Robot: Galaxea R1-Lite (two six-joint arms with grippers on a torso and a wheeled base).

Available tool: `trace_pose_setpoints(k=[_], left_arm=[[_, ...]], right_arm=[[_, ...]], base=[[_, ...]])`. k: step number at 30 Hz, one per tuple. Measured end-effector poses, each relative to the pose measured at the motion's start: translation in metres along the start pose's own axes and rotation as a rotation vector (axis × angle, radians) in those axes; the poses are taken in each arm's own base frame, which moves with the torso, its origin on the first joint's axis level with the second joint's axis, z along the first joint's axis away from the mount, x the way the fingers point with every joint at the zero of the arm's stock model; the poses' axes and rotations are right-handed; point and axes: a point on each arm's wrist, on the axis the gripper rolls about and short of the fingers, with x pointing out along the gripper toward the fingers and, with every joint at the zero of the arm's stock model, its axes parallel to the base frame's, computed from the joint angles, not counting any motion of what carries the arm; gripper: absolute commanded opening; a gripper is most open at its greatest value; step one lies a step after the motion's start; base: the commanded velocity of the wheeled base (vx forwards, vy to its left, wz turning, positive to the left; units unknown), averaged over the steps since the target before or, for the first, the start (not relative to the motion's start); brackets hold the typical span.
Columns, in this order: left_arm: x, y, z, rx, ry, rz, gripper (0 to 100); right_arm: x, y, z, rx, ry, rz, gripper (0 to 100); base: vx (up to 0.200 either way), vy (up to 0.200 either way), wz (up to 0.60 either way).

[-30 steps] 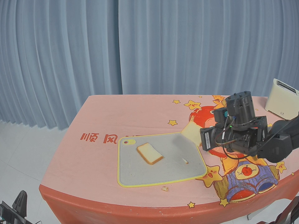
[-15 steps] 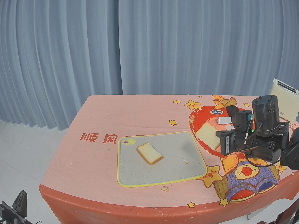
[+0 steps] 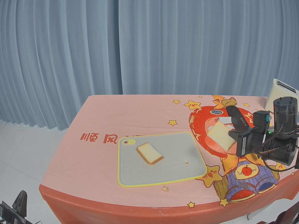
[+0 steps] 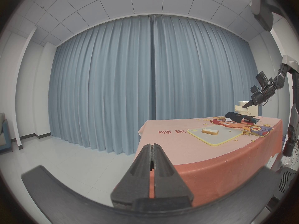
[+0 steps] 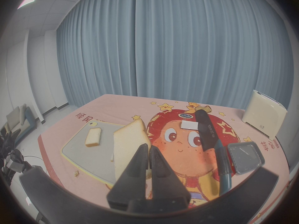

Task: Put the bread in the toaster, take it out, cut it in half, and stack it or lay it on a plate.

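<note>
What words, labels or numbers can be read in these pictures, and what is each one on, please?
"顺风": red characters on the tablecloth; the cutting board hides what follows.
The badge on the printed cartoon's cap: too small to read.
Marks on the toaster: too small to read.

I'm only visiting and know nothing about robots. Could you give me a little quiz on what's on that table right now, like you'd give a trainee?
1. True or false: the bread slice gripped in the right arm's jaws lies flat on the cutting board.
2. What lies on the cutting board? A) a fork B) another piece of bread C) an egg
3. Fill in: the cream box at the far right edge of the table is the ____.
Key: 1 false, it is held up beside the board; 2 B; 3 toaster.
</note>
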Motion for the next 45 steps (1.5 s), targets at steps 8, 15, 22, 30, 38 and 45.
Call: trace_pose_setpoints(k=[8,15,22,30,38,45], left_arm=[[0.0,0.0,0.0,0.0,0.0,0.0,0],[0.0,0.0,0.0,0.0,0.0,0.0,0],[0.0,0.0,0.0,0.0,0.0,0.0,0],[0.0,0.0,0.0,0.003,0.0,0.0,0],[0.0,0.0,0.0,0.0,0.0,0.002,0],[0.0,0.0,0.0,-0.001,0.0,0.002,0]], right_arm=[[-0.013,-0.011,-0.003,0.022,-0.025,-0.019,0],[-0.025,-0.021,-0.008,0.044,-0.043,-0.019,0],[-0.041,-0.03,-0.025,0.053,-0.039,-0.013,0],[-0.06,-0.035,-0.049,0.052,-0.03,0.014,0],[-0.067,-0.037,-0.054,0.048,-0.042,0.014,0],[-0.07,-0.038,-0.056,0.047,-0.051,0.008,0]], base=[[0.0,0.0,0.0],[0.0,0.0,0.0],[0.0,0.0,0.0],[0.0,0.0,0.0],[0.0,0.0,0.0],[0.0,0.0,0.0]])
